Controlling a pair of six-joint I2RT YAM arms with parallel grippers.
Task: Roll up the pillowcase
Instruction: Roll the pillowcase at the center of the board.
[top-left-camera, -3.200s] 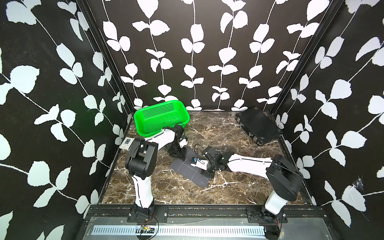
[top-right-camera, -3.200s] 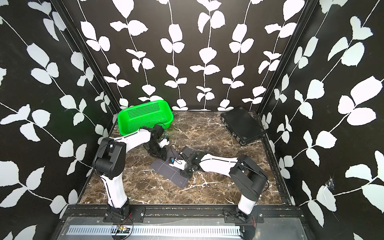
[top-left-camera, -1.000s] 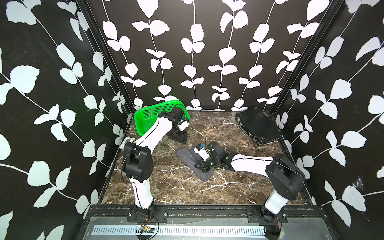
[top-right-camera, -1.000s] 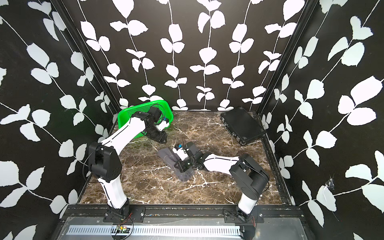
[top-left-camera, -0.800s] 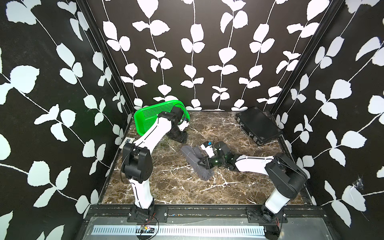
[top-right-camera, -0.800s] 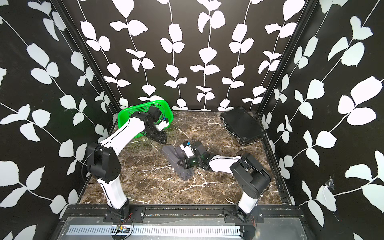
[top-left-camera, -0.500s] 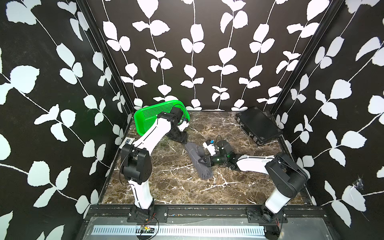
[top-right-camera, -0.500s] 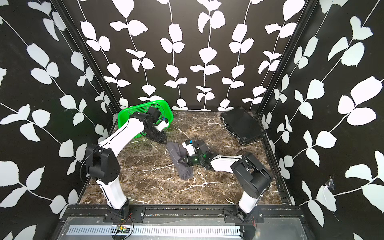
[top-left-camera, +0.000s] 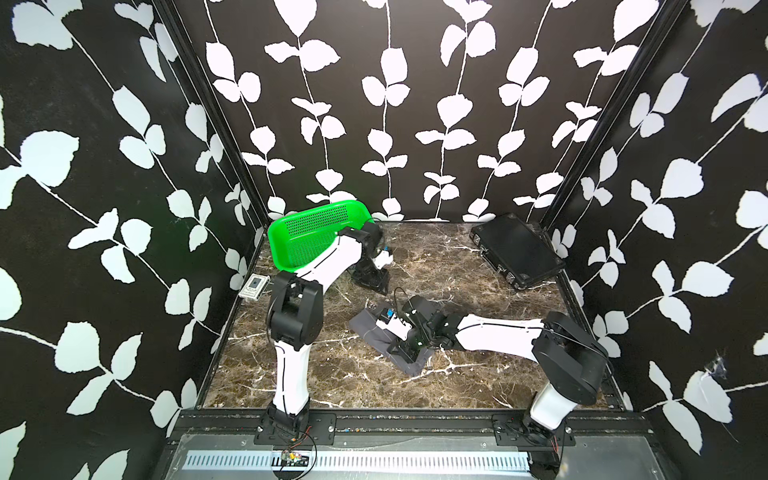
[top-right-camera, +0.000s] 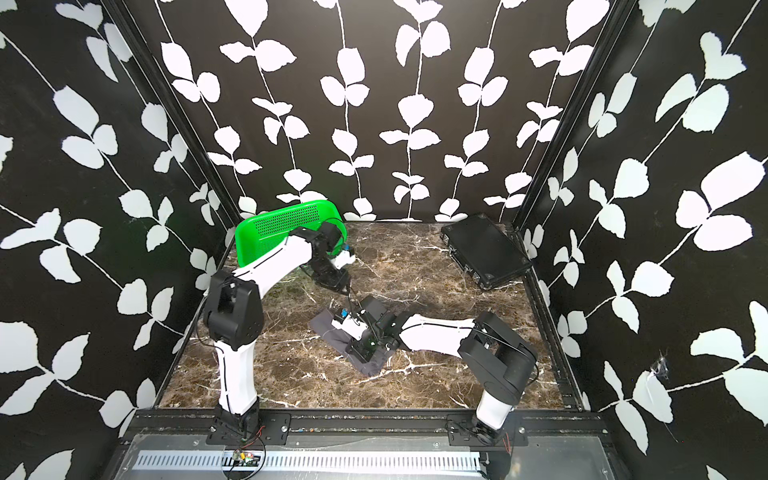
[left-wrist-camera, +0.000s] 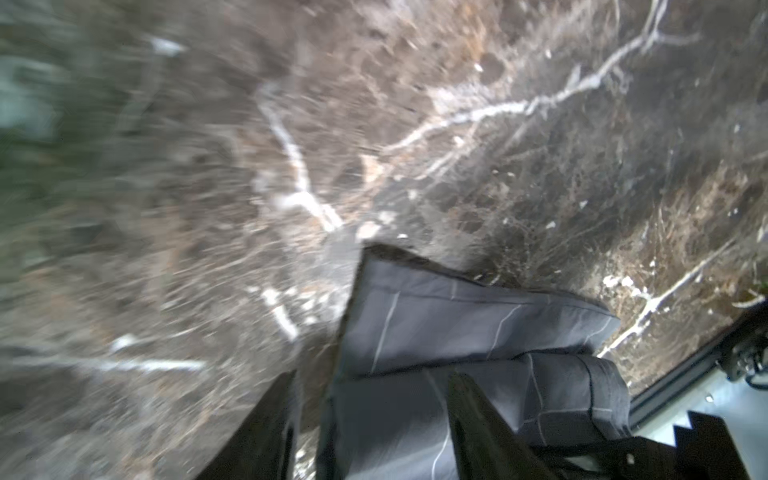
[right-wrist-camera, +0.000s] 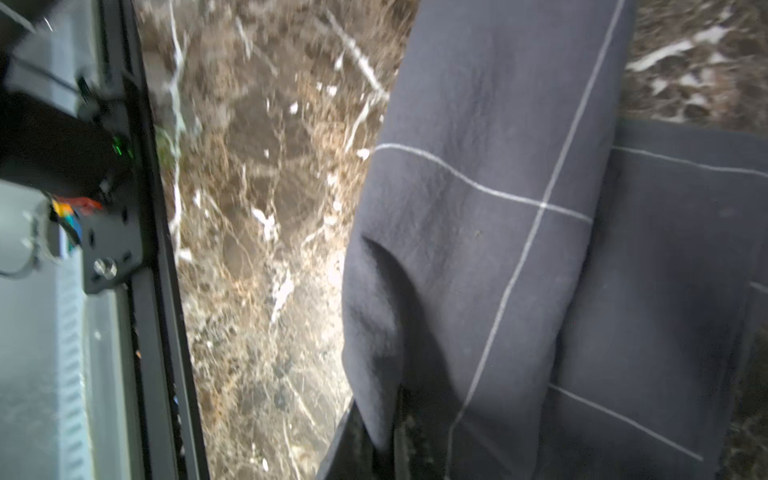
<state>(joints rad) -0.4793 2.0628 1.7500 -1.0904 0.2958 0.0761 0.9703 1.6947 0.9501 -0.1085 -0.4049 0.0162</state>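
The pillowcase (top-left-camera: 368, 326) is lying near the middle of the marble tabletop (top-left-camera: 332, 386), already gathered into a long narrow band and no longer a flat sheet; both top views are showing it running diagonally under the right arm. In the left wrist view the pillowcase (left-wrist-camera: 457, 324) is showing 1 end turned over into a thick, rounded fold, while the rest is stretching out flat in layers. By my reading, the narrowing of the cloth is done and the rolling itself is only beginning: most of the band's length is waiting to be wound up.

The right gripper (top-left-camera: 401, 349) is resting low on the band, its jaws closed together on a pinch of the fabric; the right wrist view is showing the pillowcase (right-wrist-camera: 498, 208) creasing down into the fingers. The left gripper (top-left-camera: 374, 283) is hovering over bare marble just in front of the green basket (top-left-camera: 307, 232), only a little way from the cloth, with its fingers (left-wrist-camera: 266, 424) standing apart and nothing between them.

The black flat case (top-left-camera: 515, 249) is sitting at the far corner, clear of the work. What is remaining, I judge, is turning the band over itself until it is forming 1 compact roll.
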